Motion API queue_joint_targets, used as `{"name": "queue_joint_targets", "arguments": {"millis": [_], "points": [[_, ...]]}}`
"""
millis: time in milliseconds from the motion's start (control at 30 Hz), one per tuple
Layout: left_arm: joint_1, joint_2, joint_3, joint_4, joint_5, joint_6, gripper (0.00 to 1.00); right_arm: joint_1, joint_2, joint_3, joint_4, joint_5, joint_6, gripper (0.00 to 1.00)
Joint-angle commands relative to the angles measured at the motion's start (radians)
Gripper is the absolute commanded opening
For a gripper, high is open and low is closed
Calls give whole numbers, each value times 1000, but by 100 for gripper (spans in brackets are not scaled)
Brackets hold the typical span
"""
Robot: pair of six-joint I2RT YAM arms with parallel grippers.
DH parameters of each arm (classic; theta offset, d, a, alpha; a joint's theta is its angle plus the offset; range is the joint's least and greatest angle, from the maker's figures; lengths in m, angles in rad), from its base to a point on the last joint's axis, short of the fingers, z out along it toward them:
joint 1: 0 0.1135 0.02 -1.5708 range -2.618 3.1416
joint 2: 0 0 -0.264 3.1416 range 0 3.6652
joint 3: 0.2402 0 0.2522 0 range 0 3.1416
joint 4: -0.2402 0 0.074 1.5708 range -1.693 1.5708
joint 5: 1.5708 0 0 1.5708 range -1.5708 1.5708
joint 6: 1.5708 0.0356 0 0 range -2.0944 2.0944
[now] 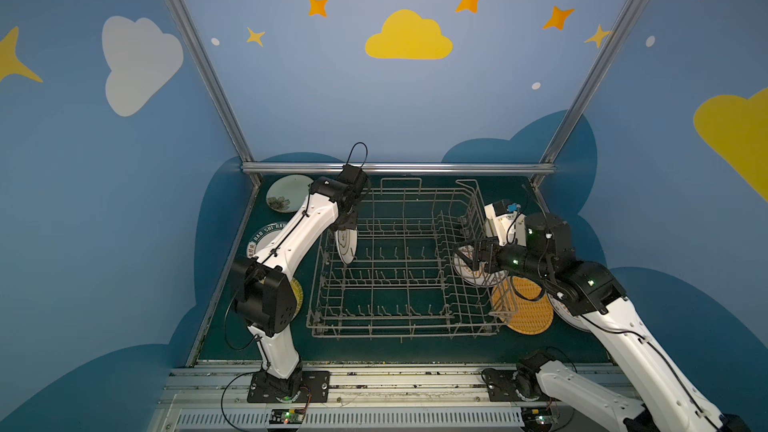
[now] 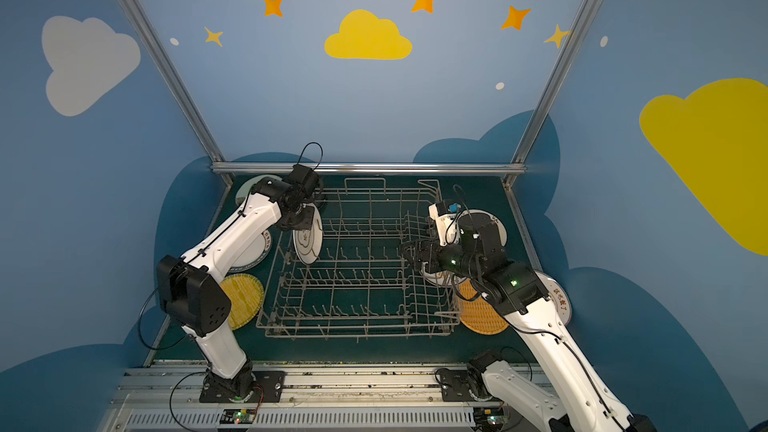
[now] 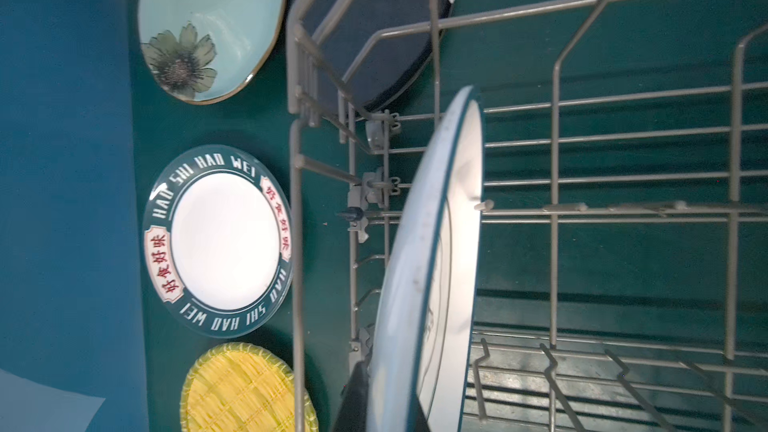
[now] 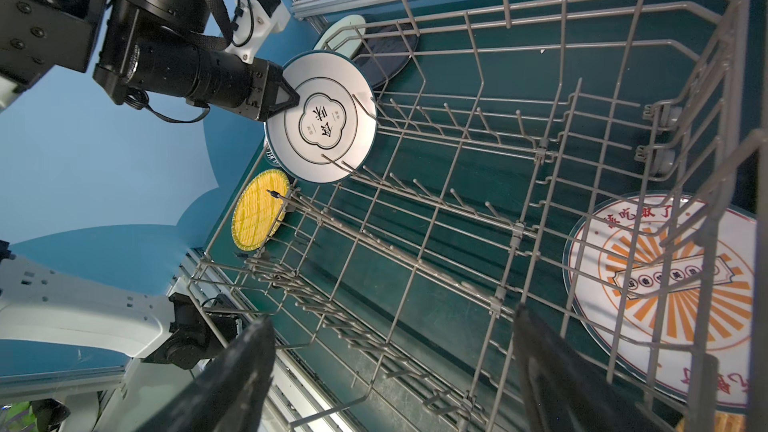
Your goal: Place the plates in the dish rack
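Note:
The grey wire dish rack (image 1: 374, 328) fills the middle of the green mat. A white plate with a dark rim (image 1: 347, 248) stands on edge between tines at the rack's left end. My left gripper (image 1: 347, 228) is shut on its upper edge, one finger (image 4: 286, 97) lying on its face. The right gripper (image 4: 392, 317) hangs open over the rack's right side, holding nothing. Flat on the mat left of the rack lie a pale green floral plate (image 3: 208, 22), a lettered-rim plate (image 3: 224, 238) and a yellow woven plate (image 3: 241, 388).
A black plate (image 3: 374, 35) lies partly under the rack's far left corner. An orange sunburst plate (image 4: 665, 284) and a woven plate (image 1: 528, 309) lie right of the rack, below the right arm. A white plate (image 2: 557, 297) shows by that arm. Walls close three sides.

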Motion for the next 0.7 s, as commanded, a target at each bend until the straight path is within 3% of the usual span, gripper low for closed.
{"name": "queue_joint_targets", "arguments": {"millis": [0,667], "points": [[2,-19,-25,3,63,20,17,-5,-10,-14,25,5,-11,87],[37,-116,-23,-1,-18,-41,39,-10,-23,-6,24,19,-16,87]]}}
